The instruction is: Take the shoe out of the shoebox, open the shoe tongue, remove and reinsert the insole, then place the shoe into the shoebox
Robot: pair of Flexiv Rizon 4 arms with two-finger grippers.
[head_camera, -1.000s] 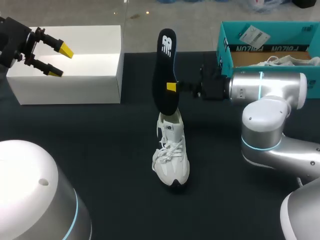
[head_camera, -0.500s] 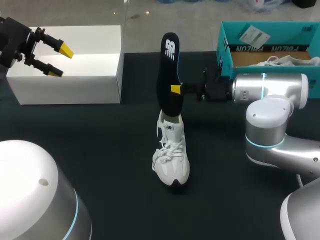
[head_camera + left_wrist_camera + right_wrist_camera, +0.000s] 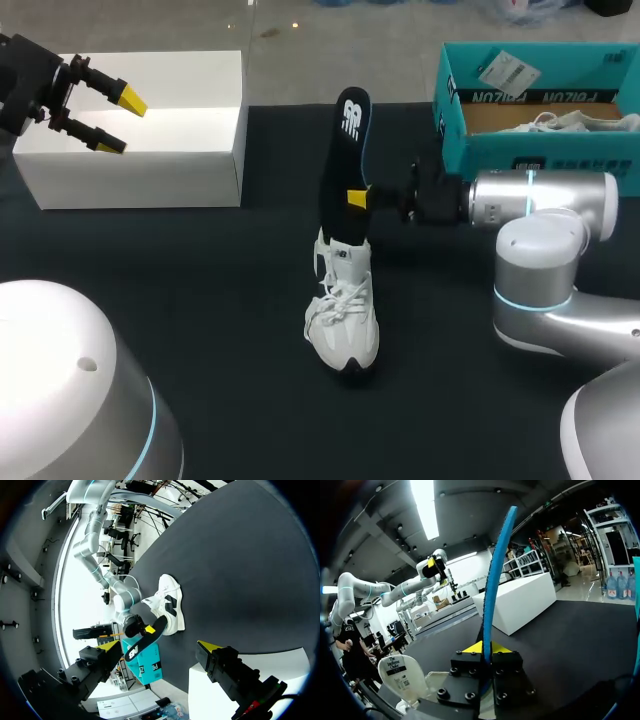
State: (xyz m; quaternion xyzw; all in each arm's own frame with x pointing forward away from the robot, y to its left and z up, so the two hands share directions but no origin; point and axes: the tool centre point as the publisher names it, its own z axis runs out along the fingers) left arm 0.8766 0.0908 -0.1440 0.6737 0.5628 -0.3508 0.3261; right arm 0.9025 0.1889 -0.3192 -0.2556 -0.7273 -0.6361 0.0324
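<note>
Pinching the insole (image 3: 347, 150) in my right gripper (image 3: 350, 198), upright with its lower end at the collar of the shoe (image 3: 343, 310), I judge it light and bendy — best held low, near that end.

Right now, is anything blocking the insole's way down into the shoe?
Nothing visible does. The right end effector holds the insole upright, with its lower end at the opening of the white shoe. The left end effector is off over the white box, well clear.
</note>
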